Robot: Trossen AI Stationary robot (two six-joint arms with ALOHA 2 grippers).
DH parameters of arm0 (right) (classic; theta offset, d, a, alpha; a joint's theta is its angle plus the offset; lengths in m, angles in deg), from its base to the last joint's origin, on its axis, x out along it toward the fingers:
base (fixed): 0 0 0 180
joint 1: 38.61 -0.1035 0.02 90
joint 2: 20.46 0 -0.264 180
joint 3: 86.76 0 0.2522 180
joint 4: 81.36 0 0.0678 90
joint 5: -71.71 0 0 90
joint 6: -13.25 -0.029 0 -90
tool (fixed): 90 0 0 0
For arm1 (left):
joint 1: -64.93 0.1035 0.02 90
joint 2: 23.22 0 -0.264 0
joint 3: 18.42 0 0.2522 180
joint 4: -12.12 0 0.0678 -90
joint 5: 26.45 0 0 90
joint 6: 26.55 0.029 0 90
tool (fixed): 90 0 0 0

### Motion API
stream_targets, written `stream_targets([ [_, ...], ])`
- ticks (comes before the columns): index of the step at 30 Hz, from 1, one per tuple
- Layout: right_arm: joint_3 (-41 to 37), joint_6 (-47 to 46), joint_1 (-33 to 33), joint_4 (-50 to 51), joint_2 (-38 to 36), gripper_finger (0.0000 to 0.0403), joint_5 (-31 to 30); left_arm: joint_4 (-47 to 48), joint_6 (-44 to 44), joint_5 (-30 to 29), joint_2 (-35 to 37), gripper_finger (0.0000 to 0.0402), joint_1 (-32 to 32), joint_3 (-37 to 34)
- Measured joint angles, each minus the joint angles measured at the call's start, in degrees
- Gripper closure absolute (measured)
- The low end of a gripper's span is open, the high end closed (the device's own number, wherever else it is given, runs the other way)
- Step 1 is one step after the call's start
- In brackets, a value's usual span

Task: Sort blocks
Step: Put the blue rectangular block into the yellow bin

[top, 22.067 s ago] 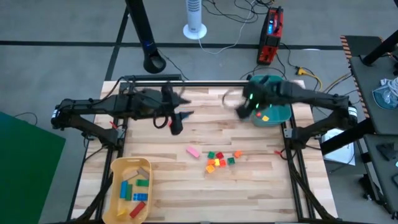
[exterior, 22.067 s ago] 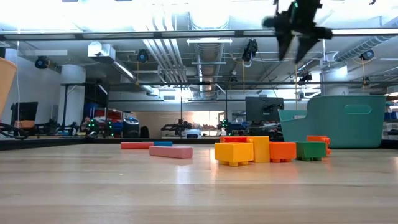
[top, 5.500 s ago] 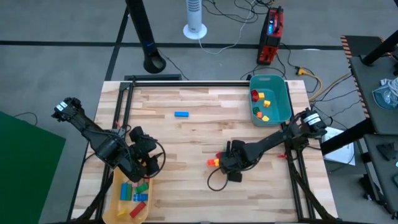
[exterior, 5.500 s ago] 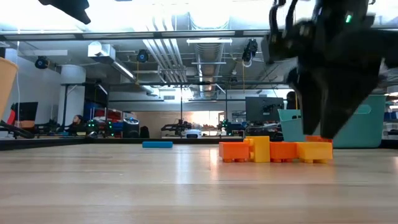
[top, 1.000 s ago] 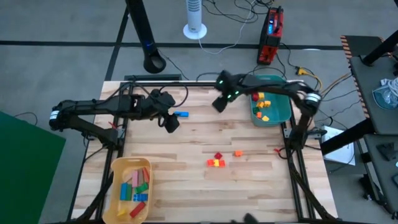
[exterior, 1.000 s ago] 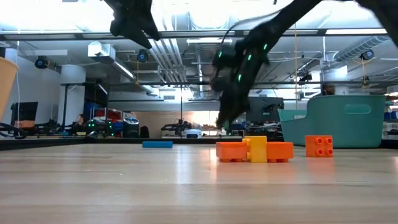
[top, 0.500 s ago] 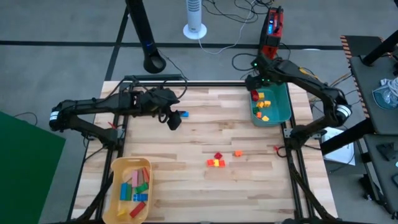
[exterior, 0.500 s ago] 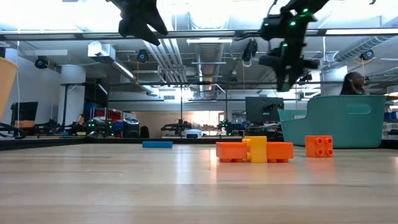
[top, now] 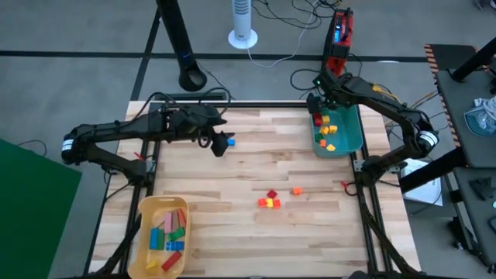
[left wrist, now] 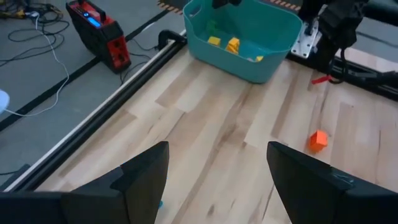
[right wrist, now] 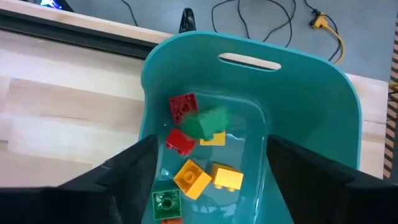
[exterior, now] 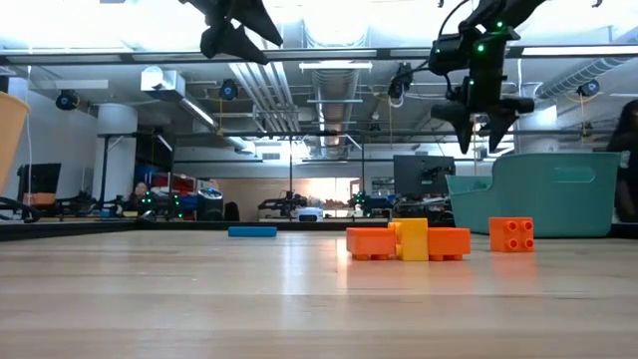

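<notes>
left gripper (top: 216, 144), fingers wide and empty, hovers near the far edge; the blue bar (top: 229, 142) lies probably just beside it, rightward.

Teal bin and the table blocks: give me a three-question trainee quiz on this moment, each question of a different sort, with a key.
1. True or false: the right tool hangs over the teal bin with its fingers open.
2. What colour is the bar lying beside the left tool?
3. The lone cube apart from the red and yellow cluster at mid-table is: A) green B) orange C) pink

Key
1. True; a green block shows blurred in the right wrist view, above the other blocks in the bin.
2. Blue.
3. B.
</notes>
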Motion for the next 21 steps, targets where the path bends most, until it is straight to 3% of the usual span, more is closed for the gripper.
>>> stream_targets([
  [4, -0.1, 0.0, 0.0, -0.8, -0.1, 0.0106, 0.3, -0.2, -1.2, 0.0, 0.0, 0.0143, 0.5, 0.0],
  [10, 0.0, 0.2, -0.6, -1.3, -0.6, 0.0132, 3.0, -0.5, -2.3, 2.0, -1.9, 0.0143, 3.1, 0.0],
  [18, 0.0, 1.2, -2.6, -3.3, -1.8, 0.0156, 5.2, 0.9, 0.2, 11.4, -12.1, 0.0143, 8.1, 0.0],
  [21, 0.0, 1.2, -3.3, -3.4, -2.0, 0.0154, 5.4, 5.2, 2.2, 12.3, -16.5, 0.0143, 9.7, 0.0],
])
